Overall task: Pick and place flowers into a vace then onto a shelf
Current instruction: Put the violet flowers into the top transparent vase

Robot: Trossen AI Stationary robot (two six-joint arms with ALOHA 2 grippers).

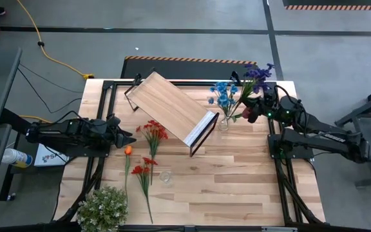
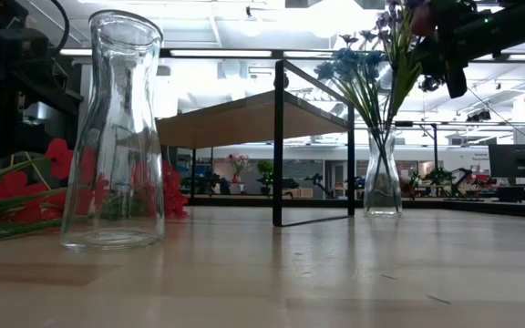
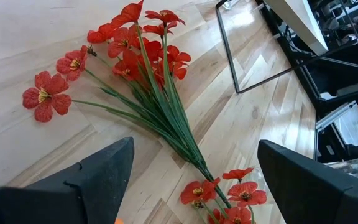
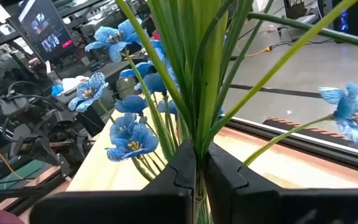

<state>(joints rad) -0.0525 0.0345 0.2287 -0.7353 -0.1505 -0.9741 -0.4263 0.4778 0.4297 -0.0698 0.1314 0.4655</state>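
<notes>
My right gripper (image 1: pixel 255 111) is at the far right of the table, shut on a purple flower sprig (image 1: pixel 257 73). Beside it, a small glass vase (image 1: pixel 224 122) holds blue flowers (image 1: pixel 222 94). The shelf (image 1: pixel 171 106) stands slantwise at the far middle. Red flowers (image 1: pixel 152 131) lie flat on the table, with an orange one (image 1: pixel 128 150) and more red sprigs (image 1: pixel 143 171) nearer. My left gripper (image 3: pixel 191 180) waits open at the left, just short of the red flowers (image 3: pixel 143 59). A second, empty vase (image 2: pixel 112 137) stands upright near the front. My right gripper pinches a bundle of green stems (image 4: pixel 197 134) between its two fingers, part-way down the sprig. The fingers come nearly level from the table's right side and lie across the stems. The stems stand almost upright and run down into the vase's neck (image 2: pixel 383 146).
A bushy pale green plant (image 1: pixel 103 207) sits at the near left corner. The shelf's black end bracket (image 1: pixel 203 132) stands close to the vase with the blue flowers. Bare wood lies at the near right (image 1: pixel 237 187).
</notes>
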